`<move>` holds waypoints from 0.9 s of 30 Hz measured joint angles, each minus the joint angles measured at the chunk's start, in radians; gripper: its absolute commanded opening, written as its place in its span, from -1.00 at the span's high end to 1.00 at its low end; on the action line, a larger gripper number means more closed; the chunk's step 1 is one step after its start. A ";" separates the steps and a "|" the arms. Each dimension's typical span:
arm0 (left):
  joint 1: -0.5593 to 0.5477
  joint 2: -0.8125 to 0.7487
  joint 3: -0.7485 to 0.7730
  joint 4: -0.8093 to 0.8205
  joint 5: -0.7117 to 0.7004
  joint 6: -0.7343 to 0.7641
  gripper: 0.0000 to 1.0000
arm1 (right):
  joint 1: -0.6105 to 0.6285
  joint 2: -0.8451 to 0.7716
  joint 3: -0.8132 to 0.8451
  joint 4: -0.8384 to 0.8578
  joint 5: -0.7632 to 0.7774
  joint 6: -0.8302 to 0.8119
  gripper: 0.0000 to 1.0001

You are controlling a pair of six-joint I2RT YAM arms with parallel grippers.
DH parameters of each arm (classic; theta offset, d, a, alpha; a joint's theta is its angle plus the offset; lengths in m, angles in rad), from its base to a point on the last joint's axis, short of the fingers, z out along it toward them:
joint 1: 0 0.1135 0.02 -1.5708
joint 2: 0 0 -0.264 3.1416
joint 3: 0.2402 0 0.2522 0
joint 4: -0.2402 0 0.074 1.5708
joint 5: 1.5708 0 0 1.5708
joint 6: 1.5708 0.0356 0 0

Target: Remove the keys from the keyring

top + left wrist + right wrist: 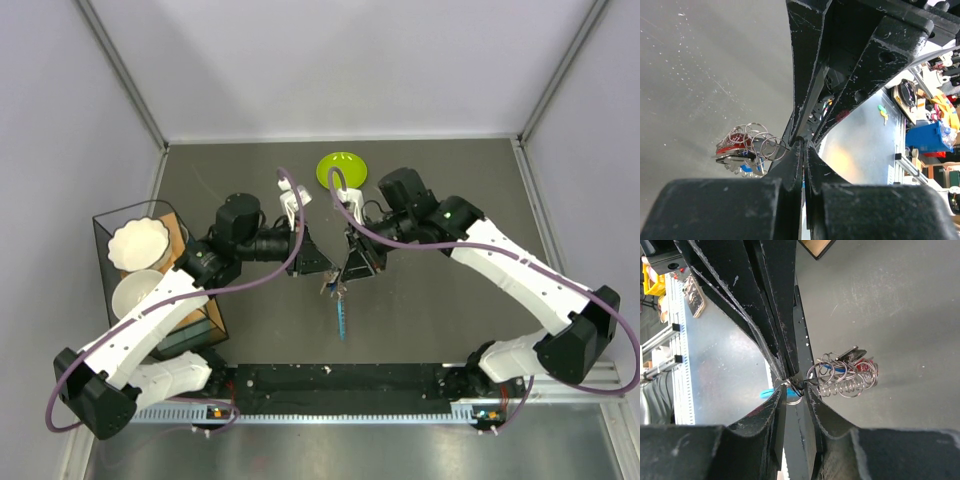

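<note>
The keyring (331,287) hangs between my two grippers above the mid table, a bunch of thin metal rings and a spring. In the left wrist view the keyring (752,142) carries the keys (732,145) with red and blue heads, left of my fingertips. My left gripper (804,146) is shut on a ring of it. My right gripper (796,390) is nearly closed on a small ring, with the ring bunch (847,374) just to its right. A bright blue piece (344,318) trails below the grippers and also shows in the right wrist view (766,392). In the top view the left gripper (318,268) and the right gripper (345,272) almost touch tip to tip.
A lime-green round plate (341,168) lies at the back of the table behind the right arm. A dark open box (120,225) with two white bowls (138,242) stands at the left. A black rail (340,378) runs along the near edge.
</note>
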 measured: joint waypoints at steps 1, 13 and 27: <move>0.000 0.000 0.000 0.003 0.000 -0.002 1.00 | 0.001 0.000 0.000 0.002 0.003 0.000 0.60; 0.008 -0.008 -0.012 0.053 -0.017 -0.006 1.00 | 0.005 -0.029 -0.038 0.085 0.039 0.072 1.00; -0.010 -0.020 0.036 -0.029 -0.127 0.084 1.00 | 0.021 -0.106 -0.094 0.172 0.145 0.079 1.00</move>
